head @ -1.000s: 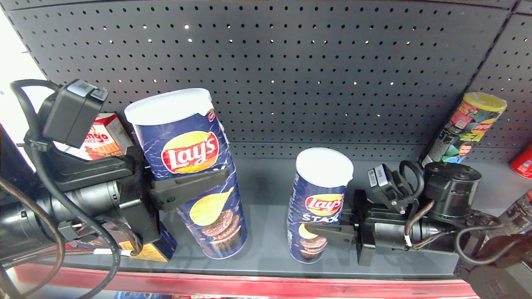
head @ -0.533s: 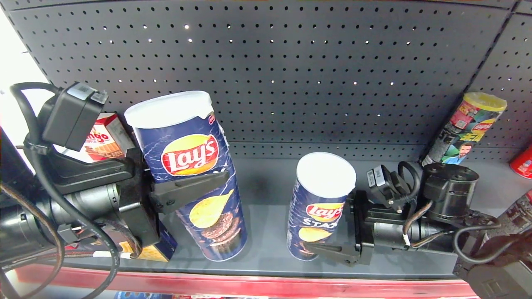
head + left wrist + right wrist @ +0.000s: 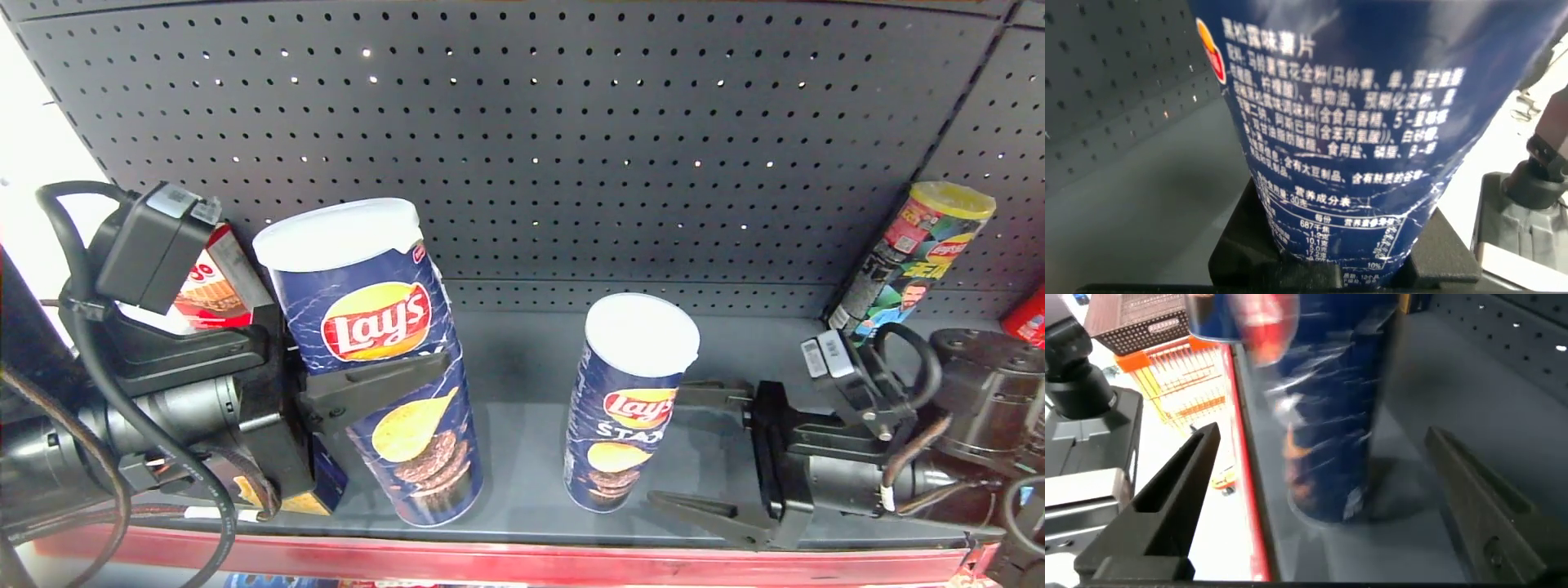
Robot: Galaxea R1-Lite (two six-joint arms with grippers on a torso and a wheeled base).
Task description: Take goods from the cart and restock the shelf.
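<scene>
The short chips can point(image 3: 629, 408) stood upright and free near the front of the shelf point(image 3: 522, 351), so that item looked restocked. Left of it, the tall chips can point(image 3: 371, 343) leaned in the clenched left pincer point(image 3: 392, 384), and I could not tell whether its base touched the shelf, so setting it down seemed still to do. A second earlier the right pincer point(image 3: 671, 445) had gripped the short can; it had since spread wide and drawn back rightward, and the tall can had sunk slightly.
</scene>
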